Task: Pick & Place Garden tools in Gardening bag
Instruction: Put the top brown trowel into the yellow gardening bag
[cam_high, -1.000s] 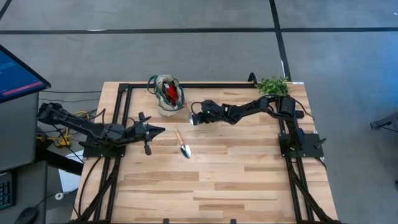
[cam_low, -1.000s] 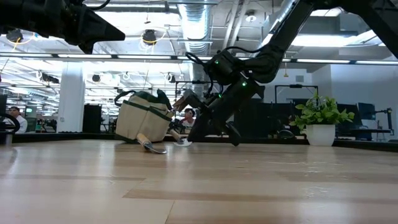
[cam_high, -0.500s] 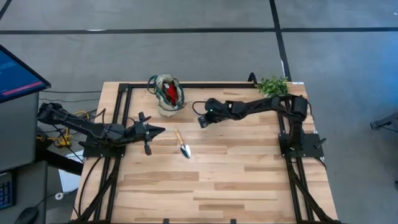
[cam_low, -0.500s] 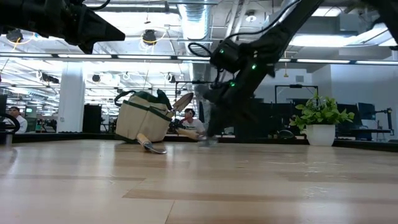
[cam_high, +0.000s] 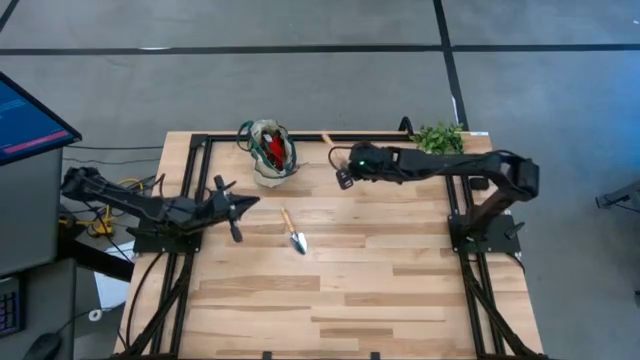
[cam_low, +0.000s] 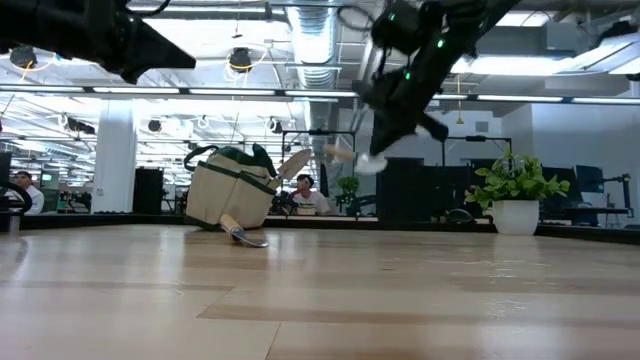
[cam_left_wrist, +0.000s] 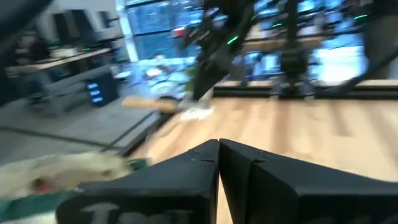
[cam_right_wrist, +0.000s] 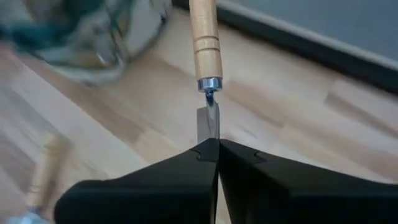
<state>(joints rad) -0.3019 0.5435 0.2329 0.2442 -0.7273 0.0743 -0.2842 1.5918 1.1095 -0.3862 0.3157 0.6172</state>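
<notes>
Now the right gripper (cam_high: 343, 176) has risen off the table, clamped on a trowel (cam_right_wrist: 206, 43) by its blade, right of the bag (cam_high: 272, 152). Another trowel (cam_high: 293, 231) lies mid-table. The left gripper (cam_high: 236, 203) waits, closed and empty.

The light butcher-block wooden desk (cam_high: 380, 280), edged by a black metal frame, is carrying a few things. A small beige fabric gardening bag with dark green trim (cam_high: 272, 152) is sitting near the far edge, with red and dark pieces showing inside it. A wooden-handled silver trowel (cam_high: 293, 232) is lying flat on the planks just in front of the bag, apart from it. A leafy green potted plant (cam_high: 438, 137) is standing at the far right corner.
</notes>
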